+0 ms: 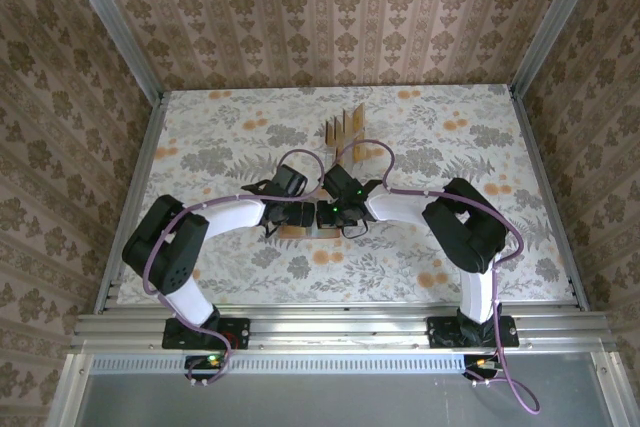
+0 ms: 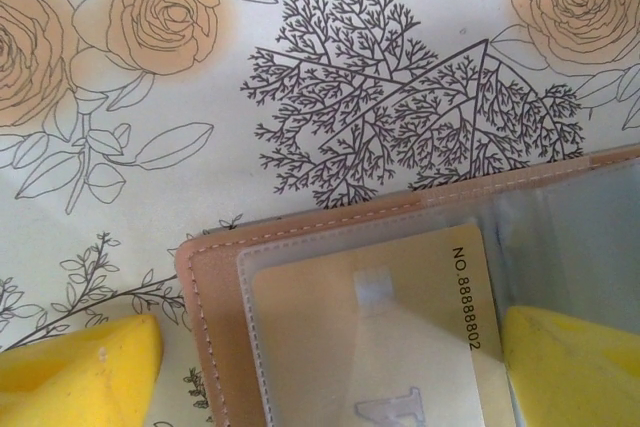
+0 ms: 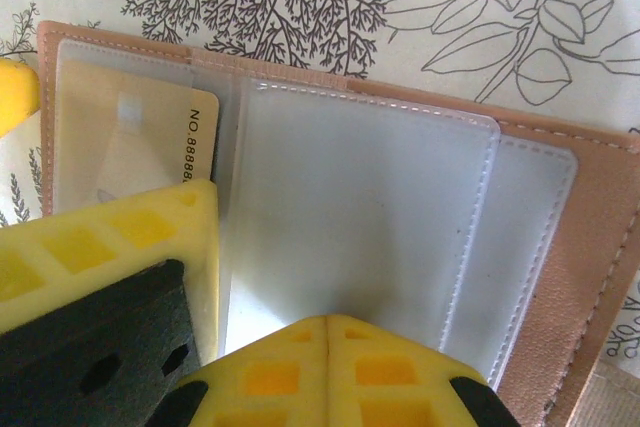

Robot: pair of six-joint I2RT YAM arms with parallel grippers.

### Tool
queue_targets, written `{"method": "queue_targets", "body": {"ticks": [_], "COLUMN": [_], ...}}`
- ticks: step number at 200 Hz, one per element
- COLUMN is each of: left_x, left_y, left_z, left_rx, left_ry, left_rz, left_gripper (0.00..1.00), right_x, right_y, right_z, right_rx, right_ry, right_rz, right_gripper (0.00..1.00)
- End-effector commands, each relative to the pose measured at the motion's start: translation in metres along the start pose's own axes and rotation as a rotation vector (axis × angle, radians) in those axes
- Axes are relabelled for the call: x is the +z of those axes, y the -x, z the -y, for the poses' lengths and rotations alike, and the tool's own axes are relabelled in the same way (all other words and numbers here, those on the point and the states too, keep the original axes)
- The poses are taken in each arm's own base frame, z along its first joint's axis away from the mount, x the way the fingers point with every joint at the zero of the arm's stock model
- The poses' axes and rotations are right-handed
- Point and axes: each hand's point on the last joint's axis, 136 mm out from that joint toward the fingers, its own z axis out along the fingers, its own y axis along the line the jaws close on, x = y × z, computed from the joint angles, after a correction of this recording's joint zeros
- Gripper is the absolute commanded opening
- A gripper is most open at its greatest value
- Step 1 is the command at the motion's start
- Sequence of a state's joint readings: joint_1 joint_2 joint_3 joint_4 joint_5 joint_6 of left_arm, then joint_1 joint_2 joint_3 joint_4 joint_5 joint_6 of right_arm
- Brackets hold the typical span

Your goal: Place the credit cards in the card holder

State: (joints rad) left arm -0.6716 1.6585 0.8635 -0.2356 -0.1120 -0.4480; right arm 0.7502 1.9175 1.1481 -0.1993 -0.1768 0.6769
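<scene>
Two tools close over the open card holder (image 3: pixel 590 237) (one credit card (image 2: pixel 370 317) under its clear pocket).
Plenty of bare flowery worktop (image 1: pixel 480 147) on both sides and behind, walls (image 1: pixel 60 97) well away. Wide open and holding nothing: left tool (image 2: pixel 325 377), one yellow finger (image 2: pixel 80 372) just outside the holder's edge, the other over the clear pocket, the tucked-in card between them. Pinched shut and empty: right tool (image 3: pixel 328 347), tip over the middle pocket. More credit cards (image 1: pixel 345 127) standing on edge farther back, right behind the right tool.
</scene>
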Motion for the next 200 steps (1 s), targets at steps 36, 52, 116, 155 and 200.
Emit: {"method": "queue_targets", "body": {"ticks": [36, 52, 116, 155, 200], "left_x": [-0.026, -0.032, -0.044, -0.041, -0.039], "left_y": [0.018, 0.019, 0.008, -0.006, -0.012], "left_z": [0.0, -0.006, -0.015, -0.018, -0.016], "left_rx": [-0.035, -0.049, -0.068, -0.068, -0.06], "left_ry": [-0.053, -0.051, -0.046, -0.038, -0.041], "left_rz": [0.048, 0.057, 0.051, 0.031, 0.021], "left_gripper": [0.92, 0.92, 0.93, 0.93, 0.93], "right_x": [-0.042, -0.049, -0.037, -0.023, -0.008], "right_y": [0.021, 0.024, 0.025, 0.025, 0.022], "right_z": [-0.016, -0.012, 0.012, 0.014, 0.018], "right_rx": [0.001, 0.002, 0.005, 0.002, 0.006], "right_ry": [0.056, 0.048, 0.004, -0.001, -0.004], "right_rz": [0.035, 0.047, 0.013, -0.013, -0.039], "right_gripper": [0.05, 0.06, 0.05, 0.04, 0.03]}}
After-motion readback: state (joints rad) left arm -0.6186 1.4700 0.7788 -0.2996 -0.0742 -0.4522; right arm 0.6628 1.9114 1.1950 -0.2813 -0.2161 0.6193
